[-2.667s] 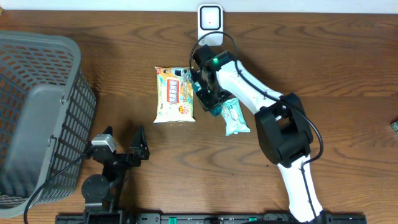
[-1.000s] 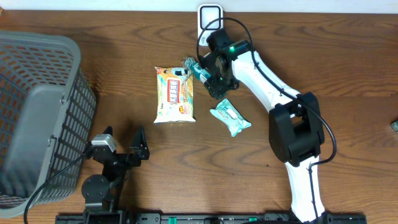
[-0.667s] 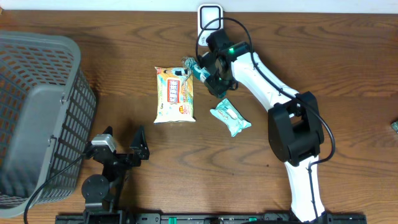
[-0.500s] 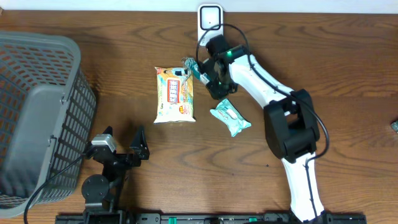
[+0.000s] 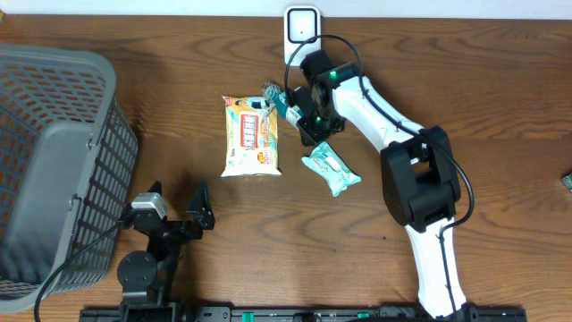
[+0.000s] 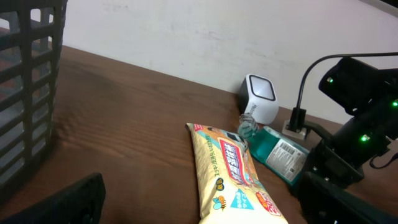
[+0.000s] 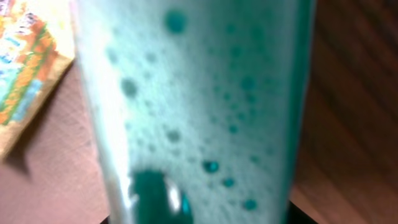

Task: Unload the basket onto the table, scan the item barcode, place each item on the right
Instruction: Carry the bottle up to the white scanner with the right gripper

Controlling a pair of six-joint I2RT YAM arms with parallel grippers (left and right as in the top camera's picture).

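Counts: 1 barcode scanner (image 5: 302, 27), 1 teal bottle (image 5: 282, 101), 2 soft packs (orange-and-white pack (image 5: 250, 134), small teal packet (image 5: 332, 169)), 1 grey basket (image 5: 54, 161), 2 arms.

Positions, all relative to the scanner:
- The bottle lies on its side just in front of the scanner, on the robot's side. Its cap end is at the nearest corner of the orange-and-white pack.
- The orange-and-white pack lies flat, in front and slightly left.
- The teal packet is further in front and slightly right, apart from the bottle.
- The basket is far left, at the table edge.

Right gripper (image 5: 302, 114) is down on the bottle. It has clamped.
Left gripper (image 5: 177, 199) is well back from the scanner beside the basket, jaws spread wide, holding nothing.

View differences:
- In the overhead, the arm covers most of the bottle.
- The left wrist shows the bottle's white printed label (image 6: 287, 151) and the scanner's front face.
- The right wrist is blurred: teal liquid with bubbles fills the frame, with a corner of the orange pack at the upper left.

Surface is a dark brown wood-grain table (image 5: 500, 98). A plain white wall (image 6: 186, 37) stands directly behind the scanner.
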